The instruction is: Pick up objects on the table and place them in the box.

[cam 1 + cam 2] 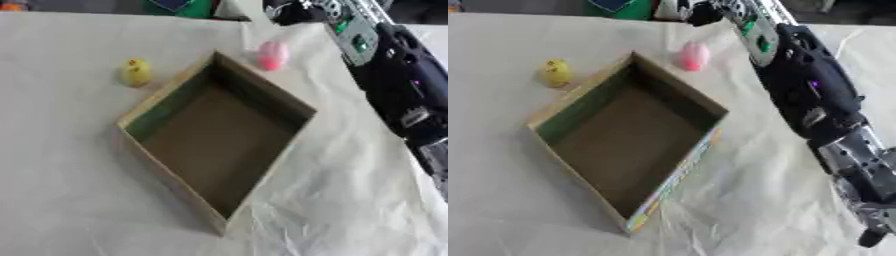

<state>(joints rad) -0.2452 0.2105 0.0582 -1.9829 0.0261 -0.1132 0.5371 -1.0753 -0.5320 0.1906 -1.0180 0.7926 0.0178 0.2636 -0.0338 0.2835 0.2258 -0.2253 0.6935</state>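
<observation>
- your right arm (807, 90) comes in from the right edge and reaches up to the top of both views; most of what you see is black forearm and silver joints.
- the right hand (697, 11) is at the very top edge of the right eye view, a dark and pale clump partly cut off by the frame. you cannot tell whether its fingers are apart or together.
- the pink object (272, 55) lies just below that hand, nearest of all things to the fingers but apart from them. it is a rounded oblong, long axis roughly up and down in the view, tilted slightly. which end is its front you cannot make out.
- it sits just beside the box's far corner, outside the wall.
- the box (302, 107) is an open cardboard tray turned like a diamond, one corner pointing toward the hand and the opposite corner toward you. its long axis runs from the fingers' side down toward the lower middle of the view. nothing shows inside but brown floor and a greenish inner wall.
- the yellow object (136, 72) lies on the far side of the box from the hand, well to the left of the fingers, near the box's upper left wall. it looks like a small rounded figure with an orange spot on top; its facing is unclear.
- all rest on a white crinkled table cover (350, 210).
- your left hand shows in neither view.
</observation>
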